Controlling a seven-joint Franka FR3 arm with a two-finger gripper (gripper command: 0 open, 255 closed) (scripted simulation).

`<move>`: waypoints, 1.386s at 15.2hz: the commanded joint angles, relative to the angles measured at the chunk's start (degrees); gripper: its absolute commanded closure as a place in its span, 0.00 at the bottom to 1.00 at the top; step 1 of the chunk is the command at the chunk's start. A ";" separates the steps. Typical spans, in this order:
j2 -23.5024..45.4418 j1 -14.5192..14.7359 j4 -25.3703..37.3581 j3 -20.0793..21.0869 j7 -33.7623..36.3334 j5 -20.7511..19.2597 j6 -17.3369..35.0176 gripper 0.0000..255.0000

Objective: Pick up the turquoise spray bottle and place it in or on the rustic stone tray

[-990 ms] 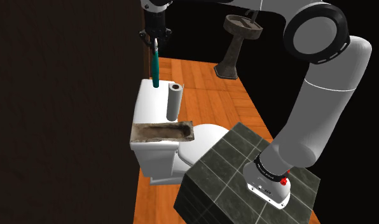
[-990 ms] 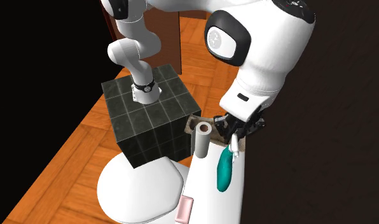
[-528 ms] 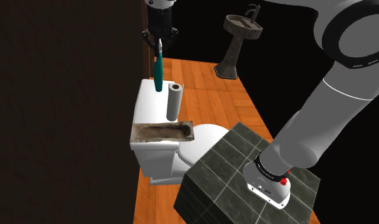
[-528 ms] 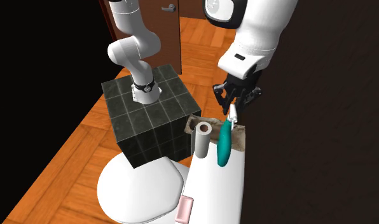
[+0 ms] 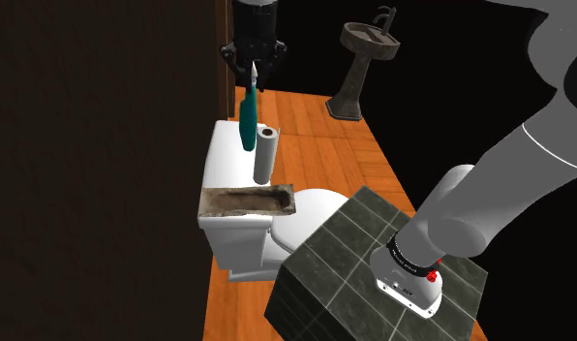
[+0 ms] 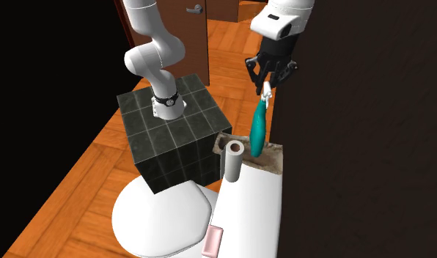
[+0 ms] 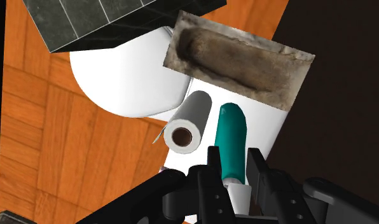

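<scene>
The turquoise spray bottle (image 5: 248,121) hangs in the air by its white top, clear of the white toilet tank lid (image 5: 227,155). My gripper (image 5: 252,79) is shut on that top; the bottle (image 6: 259,129) dangles below the gripper (image 6: 267,86). In the wrist view the bottle (image 7: 231,140) sits between the black fingers (image 7: 213,167). The rustic stone tray (image 5: 246,201) is a brownish grey trough lying across the tank's near end, lower and nearer the stand than the bottle. Seen from the hand, the tray (image 7: 238,62) lies beyond the bottle's base.
A white paper roll (image 5: 264,154) stands upright on the lid right beside the bottle. The toilet bowl (image 6: 162,217) and the dark tiled stand (image 5: 366,262) are close to the tray. A pink bar (image 6: 214,240) lies on the lid. A pedestal sink (image 5: 361,60) stands far back.
The gripper has risen with the bottle, lifting it well off the tank lid, and has shifted slightly toward the tray end. The roll and tray have not moved.
</scene>
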 commanded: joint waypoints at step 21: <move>-6.39 2.22 -16.47 2.16 4.27 2.42 10.00 1.00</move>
